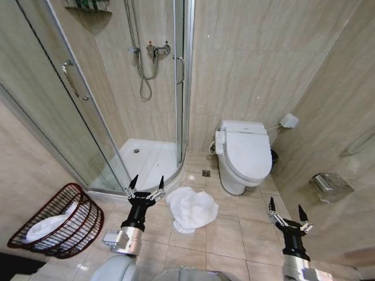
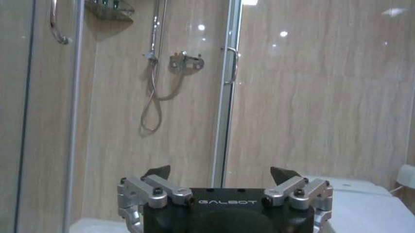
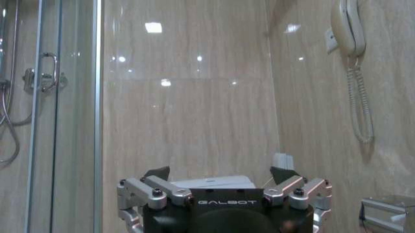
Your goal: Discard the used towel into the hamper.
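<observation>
The round dark reddish-brown open-weave wicker hamper (image 1: 58, 221) lies tipped on its side on the beige tiled floor (image 1: 228, 234), well off to the left of the left gripper, its mouth turned toward the robot's left. A white cloth (image 1: 50, 224) rests inside it.

The left gripper (image 1: 146, 184) hangs above the floor in front of the curved white shower tray (image 1: 146, 161), its two black-tipped fingers (image 1: 133, 182) spread apart and holding nothing. In the left wrist view the same gripper (image 2: 220, 174) points at the glass shower door and the chrome shower mixer (image 2: 186, 61) on the wall beyond.

The crumpled white used towel (image 1: 191, 209) lies on the floor just to the right of the left gripper and a little nearer the robot, apart from the fingers. The white toilet (image 1: 245, 155) with its lid down stands beyond the towel, against the wall.

The right gripper (image 1: 288, 213) hovers well to the right of the towel, fingers also spread and empty. In the right wrist view this gripper (image 3: 220, 174) faces the beige wall, with a white wall telephone (image 3: 350, 29) up at one side.
</observation>
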`<state>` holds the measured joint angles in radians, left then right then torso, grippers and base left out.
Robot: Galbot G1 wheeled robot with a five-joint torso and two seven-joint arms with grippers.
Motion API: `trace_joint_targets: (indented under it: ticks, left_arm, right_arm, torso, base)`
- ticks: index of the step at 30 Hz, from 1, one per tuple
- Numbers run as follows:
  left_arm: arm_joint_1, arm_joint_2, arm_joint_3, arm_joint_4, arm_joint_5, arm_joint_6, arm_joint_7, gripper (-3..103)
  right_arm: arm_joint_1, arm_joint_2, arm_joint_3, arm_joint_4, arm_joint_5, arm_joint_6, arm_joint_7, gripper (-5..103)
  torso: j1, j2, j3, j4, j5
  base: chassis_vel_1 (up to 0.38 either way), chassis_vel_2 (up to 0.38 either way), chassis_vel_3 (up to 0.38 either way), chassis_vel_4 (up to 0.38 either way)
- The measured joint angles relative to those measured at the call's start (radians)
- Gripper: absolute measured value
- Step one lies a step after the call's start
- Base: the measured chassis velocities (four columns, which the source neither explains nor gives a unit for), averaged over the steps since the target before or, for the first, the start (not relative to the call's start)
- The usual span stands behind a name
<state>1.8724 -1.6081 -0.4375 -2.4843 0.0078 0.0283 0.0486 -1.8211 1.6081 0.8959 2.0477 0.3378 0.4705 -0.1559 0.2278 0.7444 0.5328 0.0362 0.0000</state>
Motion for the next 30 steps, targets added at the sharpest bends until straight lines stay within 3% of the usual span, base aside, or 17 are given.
trace_joint_targets:
  ticks: [16,30]
  left_arm:
    - [0.000,0.000,0.000,0.000,0.000,0.000,0.000,100]
    - [0.000,0.000,0.000,0.000,0.000,0.000,0.000,100]
  right_arm:
    - [0.008,0.000,0.000,-0.023,-0.003,0.062,-0.034,100]
    - [0.013,0.000,-0.004,-0.034,0.005,0.071,-0.032,100]
  torso:
    - [-0.031,-0.074,-0.043,-0.0001,0.0000]
    - [-0.054,-0.125,-0.072,-0.0001,-0.0001]
  base:
    - [-0.019,0.015,0.023,-0.017]
    - [-0.036,0.029,0.036,-0.019]
